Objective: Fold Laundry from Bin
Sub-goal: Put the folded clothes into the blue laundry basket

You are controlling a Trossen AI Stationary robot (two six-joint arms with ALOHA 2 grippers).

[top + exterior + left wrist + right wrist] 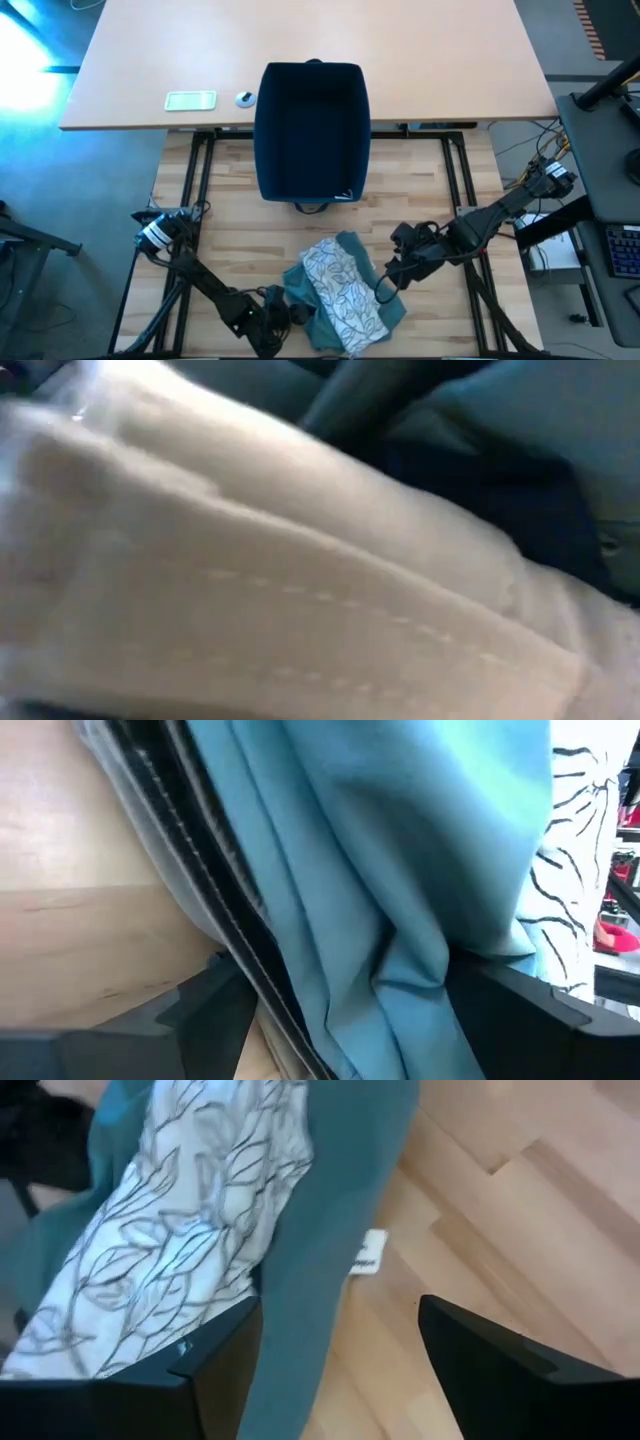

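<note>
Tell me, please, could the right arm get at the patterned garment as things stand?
Probably yes: the right pincer stands open right beside the pile, and the patterned garment lies on top of the teal one, nothing covering it.

I see the light wooden bench (230, 190) under everything, butcher-block planks set on a black metal frame (205, 165) whose bars show at its left and right edges. Beyond its far edge stands a second, paler desk (420, 60). On that desk, toward the left, lies a flat pale-green rectangular thing that looks like a phone (190, 100), and just right of it a small round white object (244, 98) I cannot identify. At the far right I make out cables (545, 150), a dark stand, and part of a keyboard (622, 250). The floor (60, 200) around the benches is grey.
</note>
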